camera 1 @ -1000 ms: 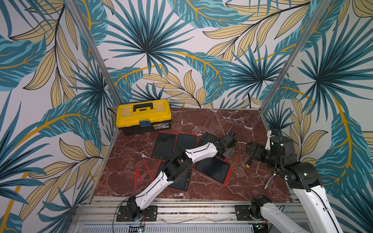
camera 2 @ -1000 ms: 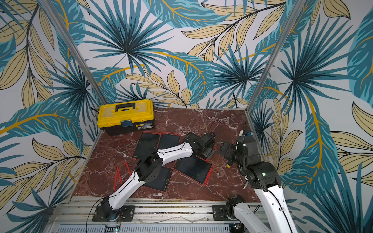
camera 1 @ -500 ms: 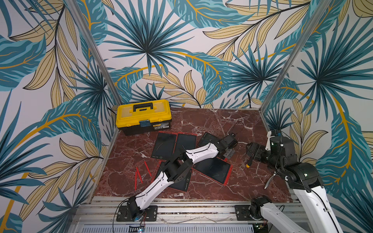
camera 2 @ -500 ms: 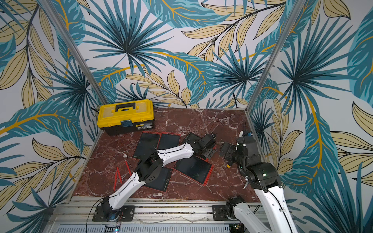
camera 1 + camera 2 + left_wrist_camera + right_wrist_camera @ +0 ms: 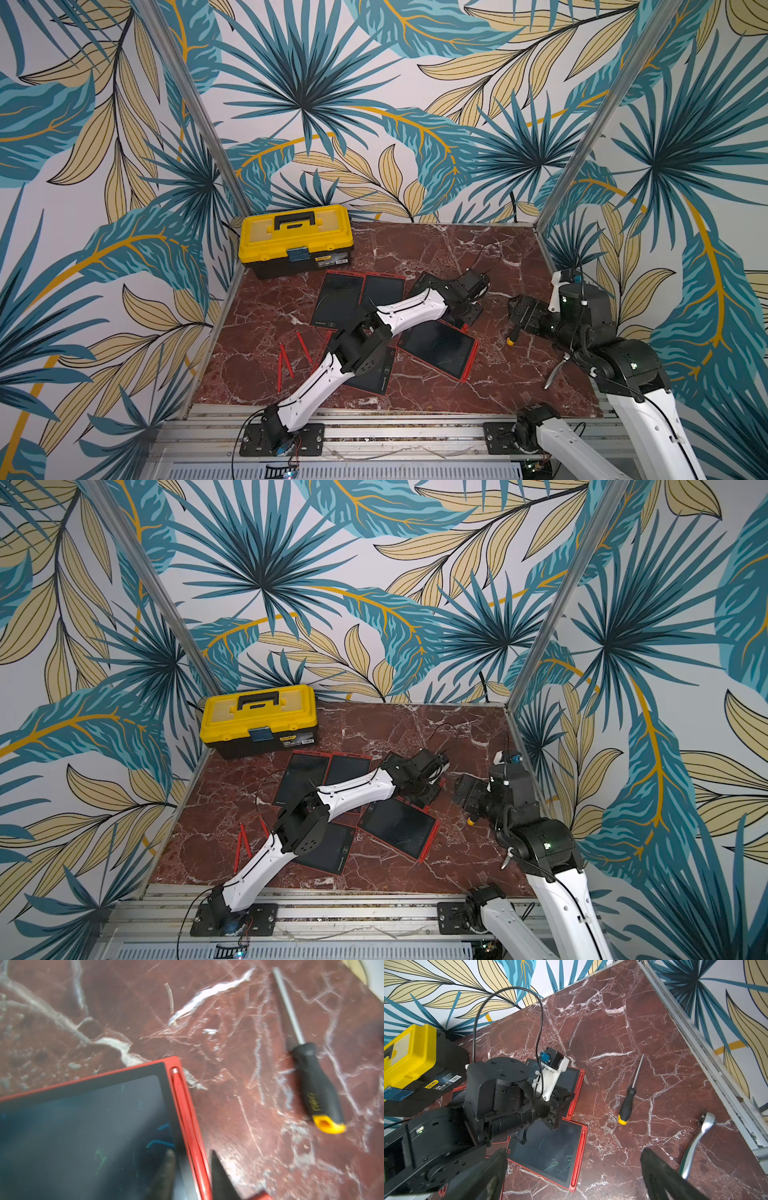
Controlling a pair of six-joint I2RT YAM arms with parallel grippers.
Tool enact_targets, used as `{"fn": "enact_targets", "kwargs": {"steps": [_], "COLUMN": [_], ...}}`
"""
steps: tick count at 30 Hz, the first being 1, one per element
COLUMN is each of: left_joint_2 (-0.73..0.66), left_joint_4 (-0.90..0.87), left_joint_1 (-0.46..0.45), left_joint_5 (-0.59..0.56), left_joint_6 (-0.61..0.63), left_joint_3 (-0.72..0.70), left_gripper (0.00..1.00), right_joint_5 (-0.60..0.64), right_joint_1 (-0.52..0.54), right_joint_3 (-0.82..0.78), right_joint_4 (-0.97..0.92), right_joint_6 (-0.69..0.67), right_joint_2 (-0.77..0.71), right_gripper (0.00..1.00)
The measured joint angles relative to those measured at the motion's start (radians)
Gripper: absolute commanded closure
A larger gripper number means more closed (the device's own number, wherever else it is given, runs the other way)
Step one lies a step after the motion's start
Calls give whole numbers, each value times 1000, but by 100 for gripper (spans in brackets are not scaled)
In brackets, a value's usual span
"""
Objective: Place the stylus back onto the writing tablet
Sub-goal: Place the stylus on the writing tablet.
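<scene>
I looked down on the red marble bench [image 5: 415, 249], with the yellow toolbox [image 5: 296, 237] at its far left corner. The left arm [image 5: 409, 309] reached across 5 red-framed tablets [image 5: 436, 349] lying flat around the middle. The right arm [image 5: 582, 299] hung over the bench's right side, its jaws spread wide with nothing between them.

The writing tablet [image 5: 83, 1136] under the left wrist lay flat, with faint green and blue scribbles on its dark screen. Near the bench's right edge lay a silver ratchet wrench [image 5: 695, 1142]. Between it and the tablets, apart from both, lay a screwdriver [image 5: 627, 1105] with a black and yellow handle. 3 loose styluses [image 5: 287, 360], all red, lay on bare marble to the left of the tablets.

The stylus [image 5: 182, 1109] sat in the groove along that writing tablet's red side rim. The left jaws straddled it: 1 fingertip [image 5: 170, 1159] over the screen, the other just outside the rim, with only a narrow gap between them. I could not tell whether they were clamped on the stylus or merely close around it.
</scene>
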Motion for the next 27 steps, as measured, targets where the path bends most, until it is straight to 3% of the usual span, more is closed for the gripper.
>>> {"fn": "enact_targets", "kwargs": {"steps": [4,27], "left_joint_2": [-7,97], "left_joint_4": [0,-5], "left_joint_1": [7,31], "left_joint_5": [43,151], "left_joint_6": [4,-20], "left_joint_3": [0,93], "left_gripper": [100,100], "right_joint_5": [-4,-90], "right_joint_1": [0,0], "right_joint_3": [0,0], "right_joint_4": [0,0], "right_joint_6": [0,-27], "right_joint_2": [0,-8], "right_gripper": [1,0]}}
